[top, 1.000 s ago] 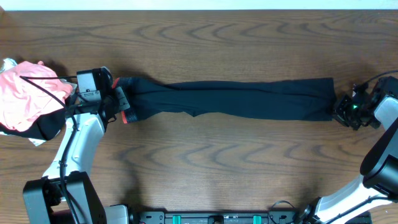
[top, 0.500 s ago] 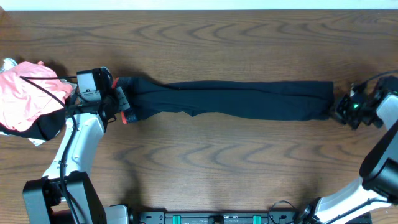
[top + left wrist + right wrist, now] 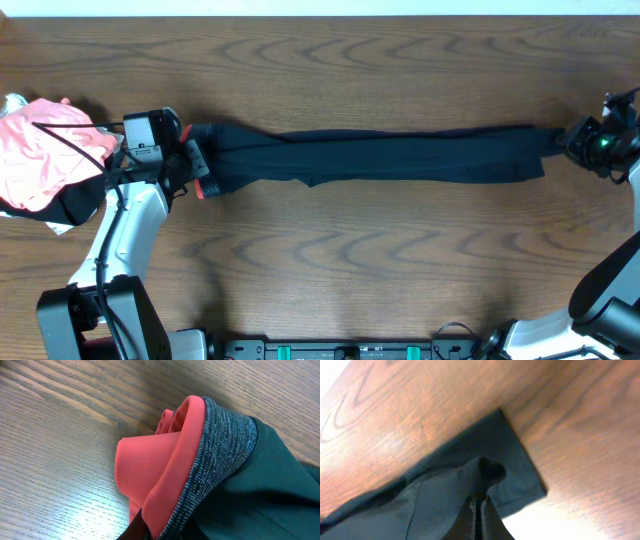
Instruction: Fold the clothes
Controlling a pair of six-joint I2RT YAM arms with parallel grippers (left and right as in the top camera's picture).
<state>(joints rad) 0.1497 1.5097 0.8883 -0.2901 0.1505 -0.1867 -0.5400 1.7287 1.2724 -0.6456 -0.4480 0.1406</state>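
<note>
The leggings (image 3: pixel 380 158) are laid out long across the wooden surface (image 3: pixel 350 270), from left to right. The grey waistband (image 3: pixel 220 455) with its coral edge is pinched by the left jaws. A fold of the black leg ends (image 3: pixel 485 472) is held between the right jaws, which are pressed together on it. A pink cloth (image 3: pixel 40 150) is seen at the far left.

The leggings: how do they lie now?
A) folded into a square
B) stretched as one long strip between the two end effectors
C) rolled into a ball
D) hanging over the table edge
B: the leggings lie long and straight, with the left end effector and the right end effector each shut on one end.
</note>
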